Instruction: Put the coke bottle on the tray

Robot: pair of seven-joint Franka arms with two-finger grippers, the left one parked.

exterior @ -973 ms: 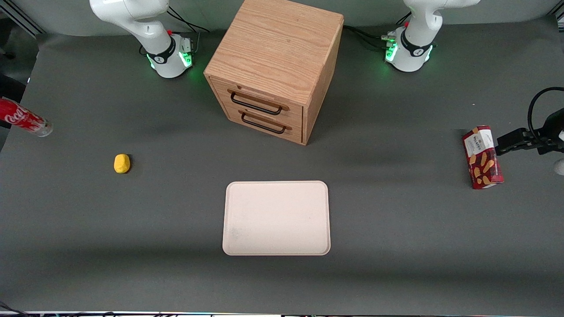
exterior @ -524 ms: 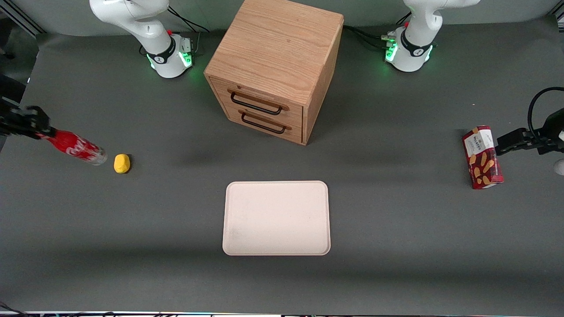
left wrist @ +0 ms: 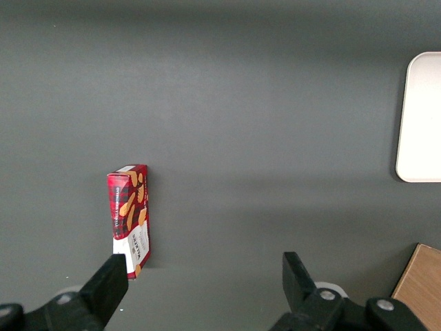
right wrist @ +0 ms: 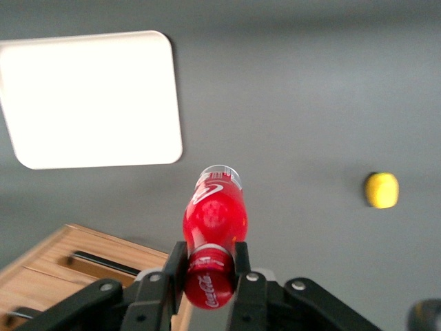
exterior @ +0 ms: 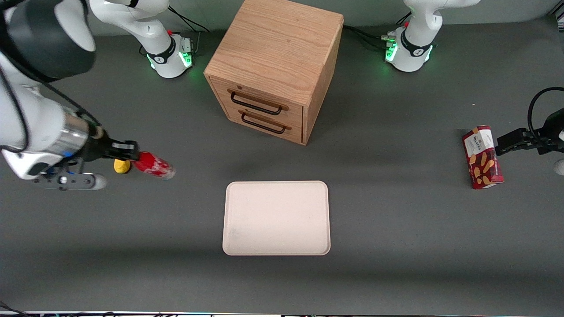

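Gripping coke bottle [right wrist: 213,219] (fingers [right wrist: 242,261] clamped)

Bare table [exterior: 194,207] lies between the gripper [exterior: 132,156], clamping the coke bottle [exterior: 152,165], and the tray [exterior: 276,218].

arm [exterior: 26,119]: white shell | black joint | silver wrist ring | jaws: black

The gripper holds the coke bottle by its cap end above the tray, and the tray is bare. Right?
Not quite. The gripper does hold the coke bottle by its cap end, but over the table near the yellow lump, short of the tray, as the front view shows. The tray is bare.
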